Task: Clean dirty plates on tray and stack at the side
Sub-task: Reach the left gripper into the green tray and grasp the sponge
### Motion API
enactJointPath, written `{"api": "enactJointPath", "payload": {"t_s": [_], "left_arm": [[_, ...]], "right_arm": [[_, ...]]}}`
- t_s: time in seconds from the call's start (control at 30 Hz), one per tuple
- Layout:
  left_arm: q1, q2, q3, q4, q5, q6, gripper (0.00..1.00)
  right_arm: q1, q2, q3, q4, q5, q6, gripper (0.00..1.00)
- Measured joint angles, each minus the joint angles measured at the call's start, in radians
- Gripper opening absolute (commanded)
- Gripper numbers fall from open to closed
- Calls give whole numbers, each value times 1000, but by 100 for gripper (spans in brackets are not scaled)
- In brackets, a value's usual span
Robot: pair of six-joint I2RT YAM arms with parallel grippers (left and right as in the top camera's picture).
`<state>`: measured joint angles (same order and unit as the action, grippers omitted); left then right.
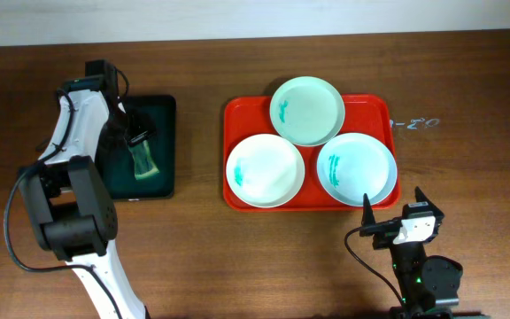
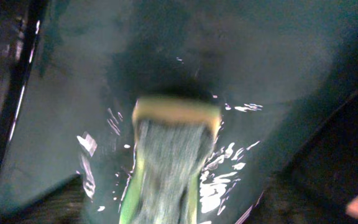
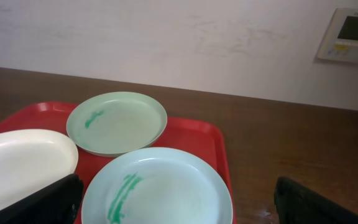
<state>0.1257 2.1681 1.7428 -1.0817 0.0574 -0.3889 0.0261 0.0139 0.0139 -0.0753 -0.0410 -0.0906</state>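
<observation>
Three plates lie on the orange-red tray (image 1: 237,115): a mint one at the back (image 1: 306,110), a white one front left (image 1: 265,170) and a pale one front right (image 1: 356,168), each with teal smears. My right gripper (image 1: 392,208) is open and empty just in front of the tray's front right corner. In the right wrist view its fingers (image 3: 176,208) frame the front right plate (image 3: 157,186), with the mint plate (image 3: 117,121) behind it. My left gripper (image 1: 137,140) is over the black tray (image 1: 162,111), open above a yellow-green sponge (image 2: 169,162).
The black tray's surface (image 2: 73,74) is wet and shiny. Faint white marks (image 1: 414,124) are on the table to the right of the orange-red tray. A wall with a small control panel (image 3: 350,34) stands behind the table.
</observation>
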Motion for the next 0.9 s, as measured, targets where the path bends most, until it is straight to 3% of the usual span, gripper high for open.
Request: {"api": "enactJointPath", "payload": {"t_s": [0.1, 0.17, 0.27, 0.3, 0.4, 0.43, 0.47, 0.5, 0.6, 0.67, 0.8, 0.9], "left_arm": [[-8, 2, -27, -74, 4, 5, 96], [-34, 8, -100, -77, 6, 26, 65], [-41, 16, -132, -60, -19, 35, 43], [-40, 16, -135, -46, -35, 40, 0], [-40, 16, -135, -21, -44, 45, 0], [-40, 16, -135, -21, -46, 45, 12], [-40, 16, -135, -21, -47, 57, 46], [-40, 16, -133, -21, -48, 74, 99], [-40, 16, -121, 44, -109, 107, 100], [-40, 16, -115, 105, -150, 113, 70], [-40, 16, -115, 118, -175, 121, 0], [-40, 19, -95, 58, -182, 121, 0]], "right_arm": [[0, 0, 0, 0, 0, 0, 98], [0, 0, 0, 0, 0, 1, 98], [0, 0, 0, 0, 0, 0, 99], [0, 0, 0, 0, 0, 0, 98], [0, 0, 0, 0, 0, 1, 98], [0, 0, 0, 0, 0, 0, 98], [0, 0, 0, 0, 0, 0, 98], [0, 0, 0, 0, 0, 0, 98], [0, 0, 0, 0, 0, 0, 98], [0, 0, 0, 0, 0, 0, 98], [0, 0, 0, 0, 0, 1, 98], [0, 0, 0, 0, 0, 1, 98]]}}
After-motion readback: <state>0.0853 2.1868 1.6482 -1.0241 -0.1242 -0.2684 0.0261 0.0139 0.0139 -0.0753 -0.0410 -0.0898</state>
